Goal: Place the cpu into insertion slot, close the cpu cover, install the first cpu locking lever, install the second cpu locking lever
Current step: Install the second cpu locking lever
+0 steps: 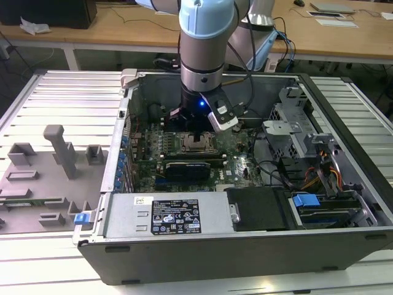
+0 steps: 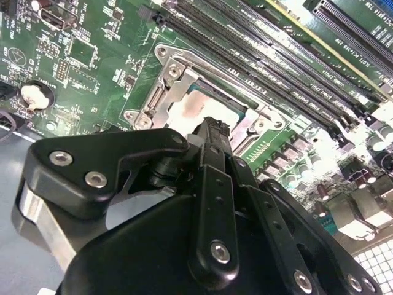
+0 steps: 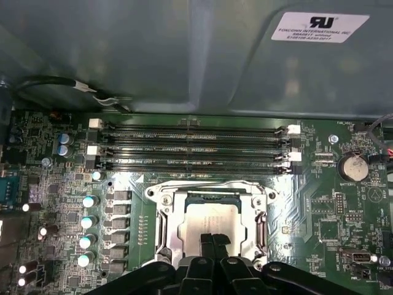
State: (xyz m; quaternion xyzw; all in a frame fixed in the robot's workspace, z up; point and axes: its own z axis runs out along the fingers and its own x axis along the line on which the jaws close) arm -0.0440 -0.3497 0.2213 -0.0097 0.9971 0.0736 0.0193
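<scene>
CPU, the small flat square chip with a pale silver-grey metal top (image 3: 215, 228), lies in the square black-rimmed insertion slot (image 3: 164, 228) near the middle of the green motherboard (image 3: 319, 209), seen in both wrist views. A thin silvery metal cpu cover frame (image 3: 209, 190) lies around it, its large window showing the chip's top; in the second wrist view the same chip (image 2: 196, 110) sits inside the frame (image 2: 169, 92).

My tool (image 3: 212, 241) hangs directly above the chip, its black fingers (image 3: 206, 246) drawn narrow, pressed together with nothing between them, tips just over or touching the chip's top; I cannot tell which.

Beside the slot run four long black memory slots (image 3: 190, 147) with white end clips. A round silver coin battery (image 3: 354, 166) sits near one board edge.

In the exterior view my tool (image 1: 196, 132) reaches down into the open dark grey computer case (image 1: 245, 246), which rests on a ribbed metal tabletop (image 1: 61, 98). A grey moulded fixture tray (image 1: 43, 178) lies toward the exterior view's left.
</scene>
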